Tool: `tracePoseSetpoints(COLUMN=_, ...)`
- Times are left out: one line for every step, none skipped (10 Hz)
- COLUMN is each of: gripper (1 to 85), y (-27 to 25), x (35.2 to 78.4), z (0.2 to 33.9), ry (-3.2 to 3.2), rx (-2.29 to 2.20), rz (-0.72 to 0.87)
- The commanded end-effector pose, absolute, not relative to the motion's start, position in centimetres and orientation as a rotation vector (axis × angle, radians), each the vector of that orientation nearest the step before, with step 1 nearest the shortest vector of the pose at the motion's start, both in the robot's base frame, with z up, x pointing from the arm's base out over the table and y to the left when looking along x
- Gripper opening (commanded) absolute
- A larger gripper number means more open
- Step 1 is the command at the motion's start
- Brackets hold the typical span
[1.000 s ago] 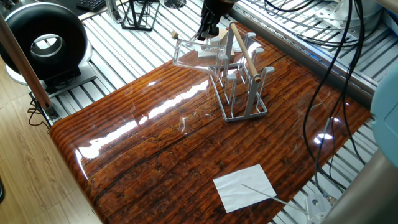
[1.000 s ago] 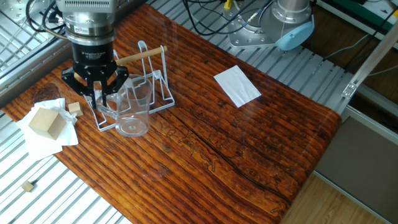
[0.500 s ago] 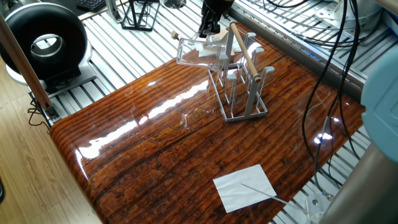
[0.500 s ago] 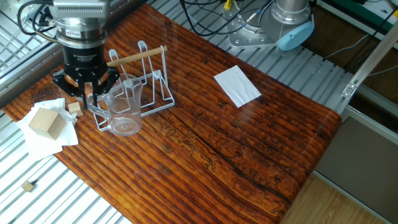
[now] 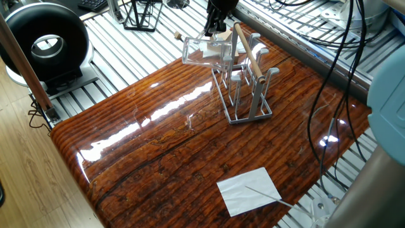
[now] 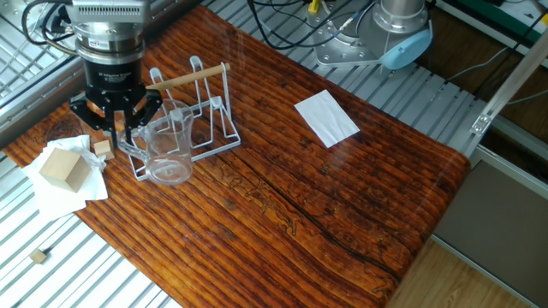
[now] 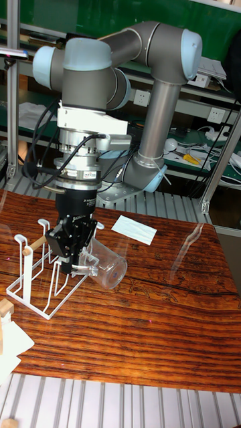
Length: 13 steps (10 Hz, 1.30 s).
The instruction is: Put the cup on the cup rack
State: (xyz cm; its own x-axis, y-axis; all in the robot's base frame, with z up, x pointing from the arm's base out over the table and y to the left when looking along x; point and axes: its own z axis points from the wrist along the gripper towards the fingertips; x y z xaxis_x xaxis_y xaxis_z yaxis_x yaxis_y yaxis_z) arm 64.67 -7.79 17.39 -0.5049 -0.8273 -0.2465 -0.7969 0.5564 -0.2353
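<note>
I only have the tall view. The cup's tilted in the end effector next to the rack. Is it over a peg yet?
Observer: No. In one fixed view the cup hangs beside the rack, by one end of its handle, with no peg inside it.
Operator: What's near the end effector that I can't see?
Observer: The other fixed view shows a wood block on white paper, lying beside that end of the rack, close to the end effector.
Operator: Anything further back?
Observer: One fixed view shows a black wire stand off the table, beyond the cup.
</note>
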Motion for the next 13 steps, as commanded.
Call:
tracePoseSetpoints(gripper=1.0, y=-7.9, x=64.3, z=18.1, ry=2.468, rx=-1.305, rz=-0.091)
tracePoseSetpoints(gripper=1.0, y=-7.6, x=64.1, z=18.3, ry=2.479, rx=-1.275, rz=-0.062)
tracePoseSetpoints(gripper=1.0, y=-7.3, x=64.1, z=18.3, ry=2.484, rx=-1.256, rz=-0.047)
tracePoseSetpoints(gripper=1.0, y=-6.9, x=64.2, z=18.3, ry=2.486, rx=-1.236, rz=-0.023)
tracePoseSetpoints(gripper=1.0, y=-6.9, x=64.3, z=18.2, ry=2.486, rx=-1.231, rz=-0.021)
tracePoseSetpoints(gripper=1.0, y=-7.0, x=64.2, z=18.3, ry=2.486, rx=-1.232, rz=-0.023)
tracePoseSetpoints(gripper=1.0, y=-7.1, x=64.2, z=18.3, ry=2.487, rx=-1.229, rz=-0.021)
tracePoseSetpoints(gripper=1.0, y=-6.9, x=64.1, z=18.3, ry=2.491, rx=-1.211, rz=-0.002)
tracePoseSetpoints(gripper=1.0, y=-6.3, x=63.9, z=18.5, ry=2.497, rx=-1.172, rz=0.040)
tracePoseSetpoints(gripper=1.0, y=-6.1, x=63.8, z=18.7, ry=2.505, rx=-1.139, rz=0.065)
tracePoseSetpoints(gripper=1.0, y=-5.6, x=63.7, z=18.9, ry=2.509, rx=-1.107, rz=0.099)
tracePoseSetpoints(gripper=1.0, y=-5.6, x=63.9, z=19.2, ry=2.502, rx=-1.082, rz=0.100)
tracePoseSetpoints(gripper=1.0, y=-5.5, x=64.1, z=19.4, ry=2.492, rx=-1.073, rz=0.113)
